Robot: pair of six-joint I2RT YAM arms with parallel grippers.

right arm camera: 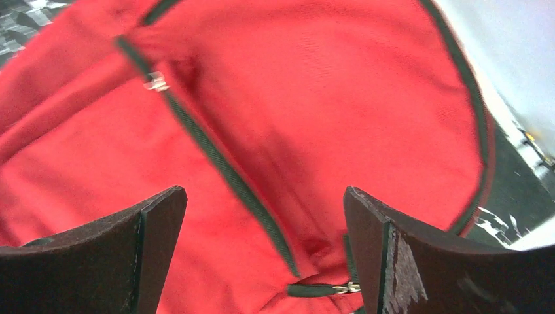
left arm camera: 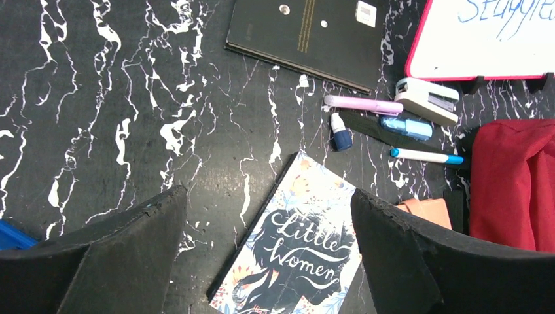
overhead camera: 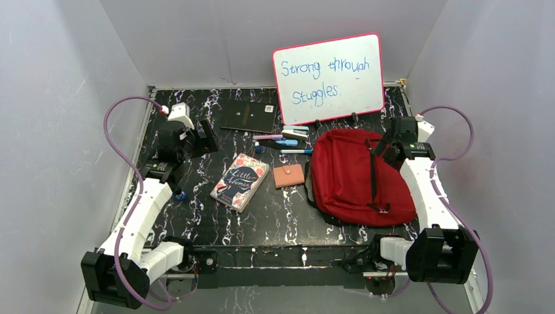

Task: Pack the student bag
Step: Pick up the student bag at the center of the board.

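The student bag (overhead camera: 357, 176) lies flat on the right side of the worktop (overhead camera: 196, 216). It is big, red and soft. Its long way runs from the far side, just by the whiteboard (overhead camera: 329, 78), down toward the near edge, leaning a little to the right.

The right tool (right arm camera: 265, 203) hangs right over the far end of the bag. Its two fingers are spread wide and hold nothing. From its own camera almost all you can see is red cloth, with a dark zip (right arm camera: 216, 157) running slantwise between the fingers. The zip looks closed to me, but that view is blurry, so I can't be sure.

The left tool (left arm camera: 266, 193) is well apart from the bag, over on the left side. Its fingers are spread wide too, with nothing in them. Below it and a bit toward the bag lies the book (left arm camera: 294, 248). A small tan wallet (overhead camera: 288, 175) sits between the book and the bag.

So the right arm is the near one. The bag is straight under its tool, not off to a side. I think the bag must be opened first, and the right tool only needs to drop down onto the zip. The things to go in all lie to the bag's left, nearer the left arm.
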